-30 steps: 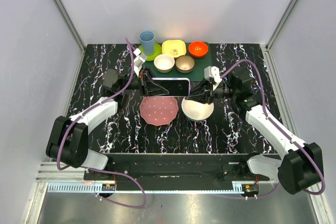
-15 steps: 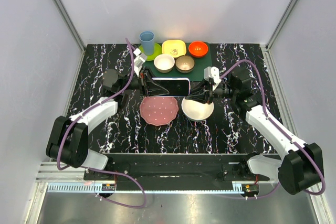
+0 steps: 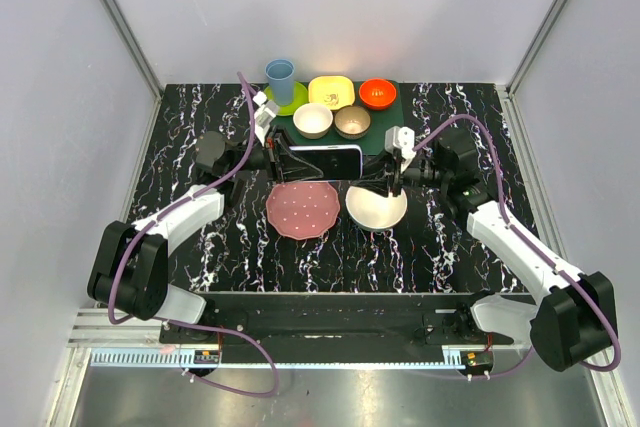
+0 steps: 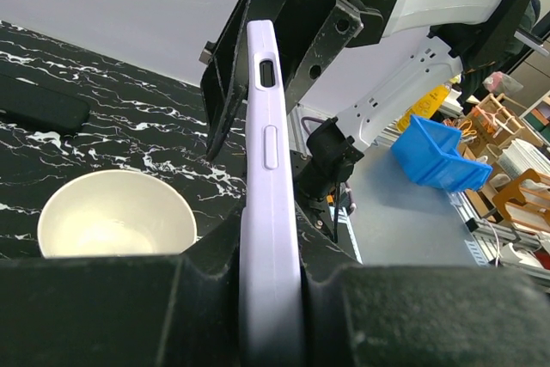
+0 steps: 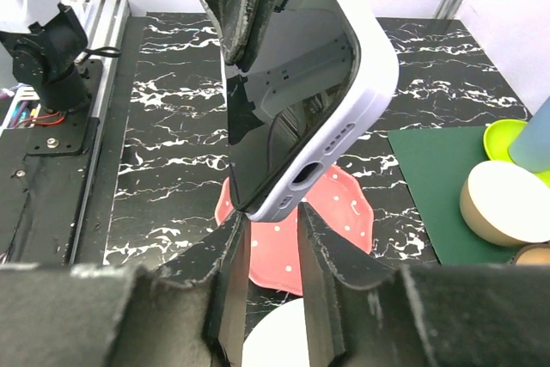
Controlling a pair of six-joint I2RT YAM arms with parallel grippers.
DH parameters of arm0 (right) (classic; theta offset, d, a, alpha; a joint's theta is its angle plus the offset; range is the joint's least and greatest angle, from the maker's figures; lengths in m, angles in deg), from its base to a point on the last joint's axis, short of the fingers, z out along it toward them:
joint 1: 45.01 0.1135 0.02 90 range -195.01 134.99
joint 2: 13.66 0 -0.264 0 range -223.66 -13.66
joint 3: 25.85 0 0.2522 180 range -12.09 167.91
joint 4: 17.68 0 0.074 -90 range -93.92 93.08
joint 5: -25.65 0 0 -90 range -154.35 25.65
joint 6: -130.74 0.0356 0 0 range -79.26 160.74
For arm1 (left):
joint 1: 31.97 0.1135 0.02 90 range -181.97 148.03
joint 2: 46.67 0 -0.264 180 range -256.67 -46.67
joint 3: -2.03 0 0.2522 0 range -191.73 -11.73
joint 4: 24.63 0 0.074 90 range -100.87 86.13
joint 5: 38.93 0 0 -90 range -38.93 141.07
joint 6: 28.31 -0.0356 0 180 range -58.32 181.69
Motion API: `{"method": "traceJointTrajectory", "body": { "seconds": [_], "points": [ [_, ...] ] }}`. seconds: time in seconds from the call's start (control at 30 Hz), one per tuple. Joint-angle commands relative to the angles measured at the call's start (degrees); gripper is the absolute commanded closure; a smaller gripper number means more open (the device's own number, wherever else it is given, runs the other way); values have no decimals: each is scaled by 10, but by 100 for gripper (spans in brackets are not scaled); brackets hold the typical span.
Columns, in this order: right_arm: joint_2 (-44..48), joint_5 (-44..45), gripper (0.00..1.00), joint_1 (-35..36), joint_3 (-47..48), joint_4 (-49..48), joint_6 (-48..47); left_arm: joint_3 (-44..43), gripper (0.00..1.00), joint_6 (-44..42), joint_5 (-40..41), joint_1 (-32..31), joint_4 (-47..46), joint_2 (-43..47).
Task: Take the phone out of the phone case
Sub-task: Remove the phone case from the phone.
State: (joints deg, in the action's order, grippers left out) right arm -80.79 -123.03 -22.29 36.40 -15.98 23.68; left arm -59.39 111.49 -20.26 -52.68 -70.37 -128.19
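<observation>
Showing a black, white-veined table [image 3: 440, 247] from above, the overhead view has two white and black arms reaching from the lower corners toward the centre. A dark green mat [image 3: 385, 129] lies at the upper middle, with small bowls and a blue cup [image 3: 280, 77] on it or at its edge. Just below the centre sit a pink plate [image 3: 303, 211] and, to its right, a white bowl [image 3: 376, 209].

Above these two, at the frame's centre, the phone [image 5: 284, 100] is held off the table, inside the phone case [image 4: 268, 212]. The left gripper [image 3: 278, 159] is pressed tight on the case's left end. The right gripper [image 5: 271, 238] has its fingers slightly parted at the opposite end, by the corner with the charging port; I cannot tell whether they pinch it.
</observation>
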Motion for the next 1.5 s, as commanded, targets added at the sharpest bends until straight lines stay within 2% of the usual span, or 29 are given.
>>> {"method": "traceJointTrajectory", "body": {
  "seconds": [0.0, 0.3, 0.47, 0.67, 0.8, 0.87, 1.17, 1.47],
  "points": [
    [-8, 95, 66, 0, 13, -14, -25, -31, 100, 20, -40, -28, -59, 17],
    [-8, 128, 63, 0, 14, -17, -25, -30, 100, 20, -40, -28, -60, 18],
    [-5, 116, 59, 0, 13, -17, -27, -30, 100, 20, -38, -28, -61, 18],
    [-2, 39, 51, 0, 20, 24, -53, -28, 100, 19, -32, -28, -61, 22],
    [-2, -67, 45, 0, 25, 76, -78, -28, 100, 18, -32, -27, -62, 22],
    [-2, -91, 43, 0, 26, 82, -83, -27, 100, 17, -31, -27, -62, 22],
    [3, -120, 43, -3, 17, 29, -23, -27, 100, 5, -28, -27, -46, 22],
    [4, -137, 46, -4, 16, 11, -1, -27, 100, 4, -28, -27, -46, 22]
  ]
}}
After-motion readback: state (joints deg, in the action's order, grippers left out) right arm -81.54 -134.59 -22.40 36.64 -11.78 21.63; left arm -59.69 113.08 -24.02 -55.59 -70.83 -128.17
